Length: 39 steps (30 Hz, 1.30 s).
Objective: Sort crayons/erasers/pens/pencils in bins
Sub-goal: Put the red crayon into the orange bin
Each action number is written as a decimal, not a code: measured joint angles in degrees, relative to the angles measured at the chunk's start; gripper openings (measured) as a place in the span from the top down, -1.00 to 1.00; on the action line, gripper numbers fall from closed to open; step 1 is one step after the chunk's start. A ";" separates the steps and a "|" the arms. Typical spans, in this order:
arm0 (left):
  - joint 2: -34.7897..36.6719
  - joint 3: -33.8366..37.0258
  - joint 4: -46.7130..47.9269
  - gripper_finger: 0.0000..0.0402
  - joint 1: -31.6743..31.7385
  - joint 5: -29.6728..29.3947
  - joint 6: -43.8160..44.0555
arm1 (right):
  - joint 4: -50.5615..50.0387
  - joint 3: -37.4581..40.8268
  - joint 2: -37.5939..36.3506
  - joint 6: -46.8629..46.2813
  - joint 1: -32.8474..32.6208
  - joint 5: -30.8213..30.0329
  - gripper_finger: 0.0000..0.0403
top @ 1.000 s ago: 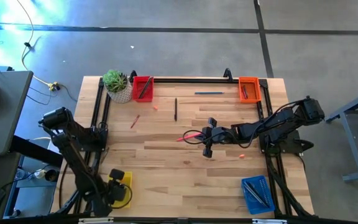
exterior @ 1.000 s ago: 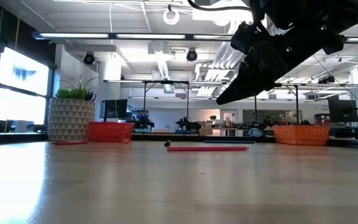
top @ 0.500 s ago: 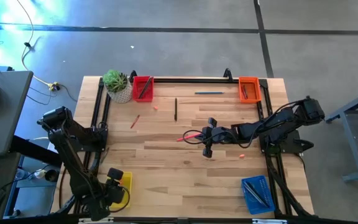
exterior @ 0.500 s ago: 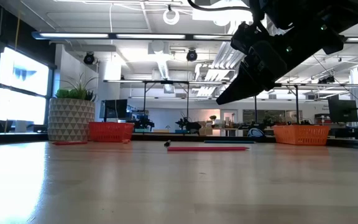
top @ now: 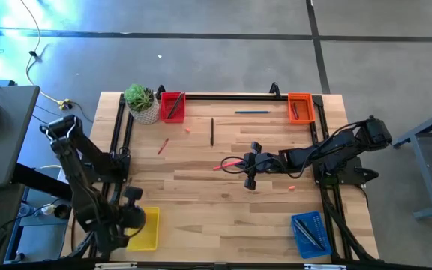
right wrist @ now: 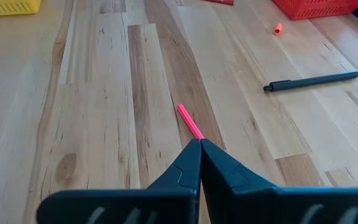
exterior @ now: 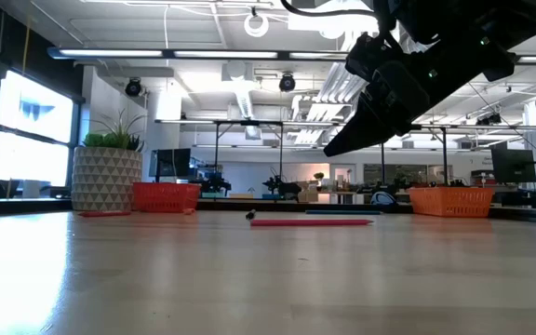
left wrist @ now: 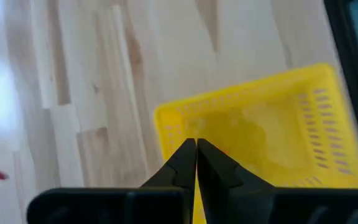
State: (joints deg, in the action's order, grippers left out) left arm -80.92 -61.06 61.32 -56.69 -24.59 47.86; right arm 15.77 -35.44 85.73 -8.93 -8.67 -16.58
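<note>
Standing at the far left corner of the bench (top: 223, 202), a white pot with a green plant (top: 141, 102) is seen just beside the red bin (top: 172, 106), which holds a dark stick. The orange bin (top: 300, 106) sits at the far right corner with a small item inside, the blue bin (top: 309, 233) at the near right corner is filled with blue sticks, and the yellow bin (top: 145, 229) lies at the near left corner. Between the far bins a teal pen (top: 252, 112) lies along the back rail, and a dark pen (top: 211, 131) lies near it, pointing toward the front. A small orange crayon (top: 187, 129) lies just left of the dark pen, a red pencil (top: 163, 146) lies slantwise below the red bin, and another orange crayon (top: 292, 187) lies apart on the right, below the right arm. A long pink stick (top: 228, 163) lies at mid-bench. The right hand (top: 248, 171) is held over its right end with fingers closed together; in the right wrist view the stick is seen running out from the fingertips, and whether it is gripped cannot be told. The left hand (top: 131, 214) is held at the left edge of the yellow bin, fingers pressed shut and nothing seen between them
</note>
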 joint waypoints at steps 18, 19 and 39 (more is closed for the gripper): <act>16.98 26.81 -47.37 1.00 20.63 2.04 -36.03 | 4.21 -0.02 0.00 1.46 0.00 0.37 1.00; 17.29 27.74 -48.23 1.00 22.55 3.74 -36.53 | 4.20 -0.02 0.00 1.49 0.00 0.39 1.00; 17.28 25.17 2.07 1.00 32.57 10.15 6.41 | 3.34 -0.02 0.00 1.29 0.00 0.48 1.00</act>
State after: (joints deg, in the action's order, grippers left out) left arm -63.64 -35.90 63.39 -24.12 -14.44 54.27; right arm 19.11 -35.46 85.73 -7.64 -8.67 -16.10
